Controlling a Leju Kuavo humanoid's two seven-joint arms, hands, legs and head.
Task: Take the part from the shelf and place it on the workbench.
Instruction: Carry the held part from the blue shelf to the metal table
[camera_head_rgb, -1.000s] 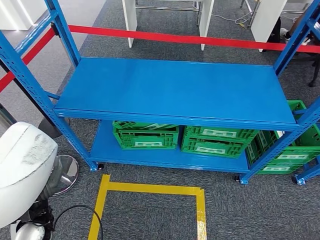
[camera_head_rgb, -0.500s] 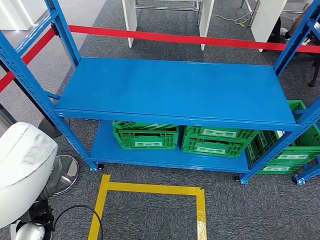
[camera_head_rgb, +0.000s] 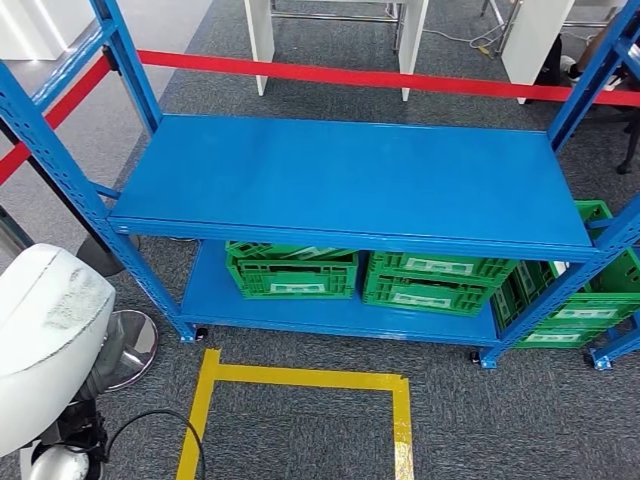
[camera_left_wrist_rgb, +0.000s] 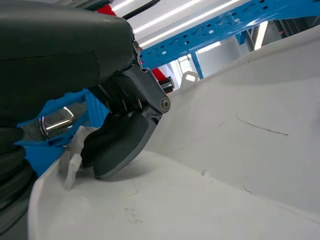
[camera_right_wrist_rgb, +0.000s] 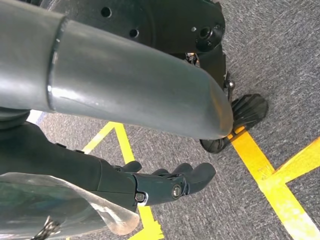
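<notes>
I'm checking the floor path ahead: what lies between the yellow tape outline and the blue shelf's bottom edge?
In the head view, only bare grey carpet lies between the yellow tape outline and the blue shelf; green crates sit further back on its lower level.

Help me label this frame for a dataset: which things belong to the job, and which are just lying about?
Job:
- white part, gripped by the left robot hand
- blue shelf, upper board bare
- right robot hand, empty

Lying about:
- green crates on the lower board
- red barrier tape
- yellow floor tape
</notes>
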